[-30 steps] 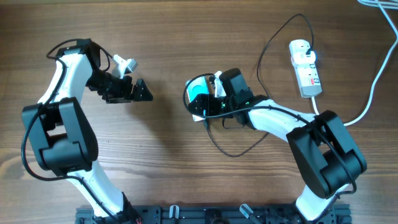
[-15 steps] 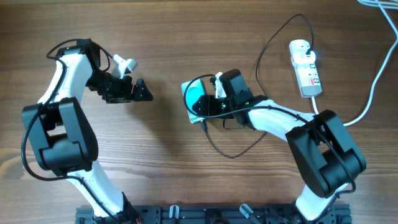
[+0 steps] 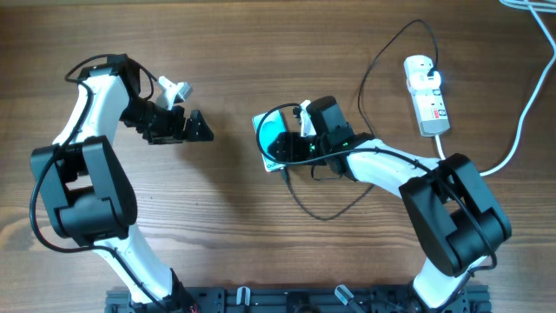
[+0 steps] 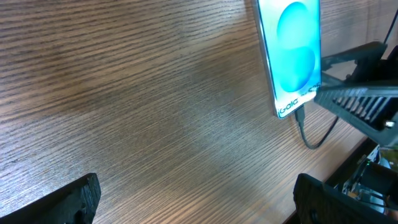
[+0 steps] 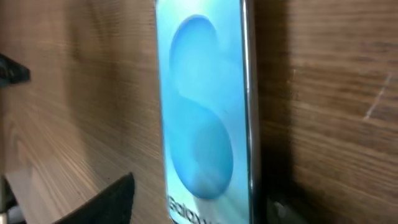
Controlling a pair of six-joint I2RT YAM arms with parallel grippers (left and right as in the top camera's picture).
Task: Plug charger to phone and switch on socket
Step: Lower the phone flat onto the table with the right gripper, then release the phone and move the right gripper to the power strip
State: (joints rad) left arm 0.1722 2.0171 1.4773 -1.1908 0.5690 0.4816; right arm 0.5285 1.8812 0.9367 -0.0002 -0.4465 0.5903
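Working the plug-in step: phone [image 3: 272, 133] lies mid-worktop [image 3: 252, 252], charger tip [image 4: 299, 116] at its Galaxy end, seating unclear. Right pincer [image 3: 285, 149] straddles the phone, half-wide, not clamped; left pincer [image 3: 201, 127] wide, empty. Next: confirm seat, then socket [image 3: 426, 96] switch.

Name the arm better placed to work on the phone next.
Right. The right gripper is at the phone, with the charger cable trailing beside it; the left gripper hangs open, well apart from the phone.
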